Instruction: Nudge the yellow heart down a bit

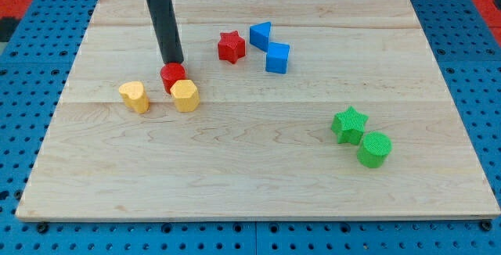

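Observation:
The yellow heart [135, 96] lies left of the board's middle. A yellow hexagon block [185, 95] lies a short way to its right, touching a red cylinder [172, 74] just above it. My tip [173, 61] stands at the top edge of the red cylinder, above and to the right of the yellow heart and apart from it. The dark rod rises from there to the view's top.
A red star [231, 46], a blue triangle [261, 34] and a blue cube [277, 58] sit near the top middle. A green star [349, 124] and a green cylinder [374, 149] sit at the right. The wooden board [258, 184] rests on a blue pegboard.

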